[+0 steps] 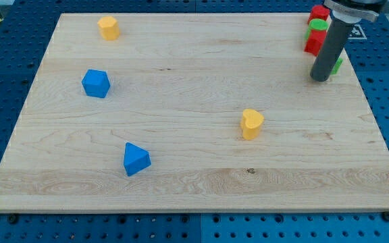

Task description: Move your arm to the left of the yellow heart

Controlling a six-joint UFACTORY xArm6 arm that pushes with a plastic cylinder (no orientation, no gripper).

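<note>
The yellow heart [252,123] lies on the wooden board [181,88], right of the middle. My tip [320,79] rests on the board at the view's upper right, well up and to the right of the heart. The rod stands right next to a cluster of red and green blocks and hides part of it.
A red block [319,12], a green block [317,27] and another red block [313,43] cluster at the top right; a green block [337,65] peeks from behind the rod. A yellow block [108,28] lies top left, a blue cube-like block [96,83] at left, a blue triangular block [136,159] at lower left.
</note>
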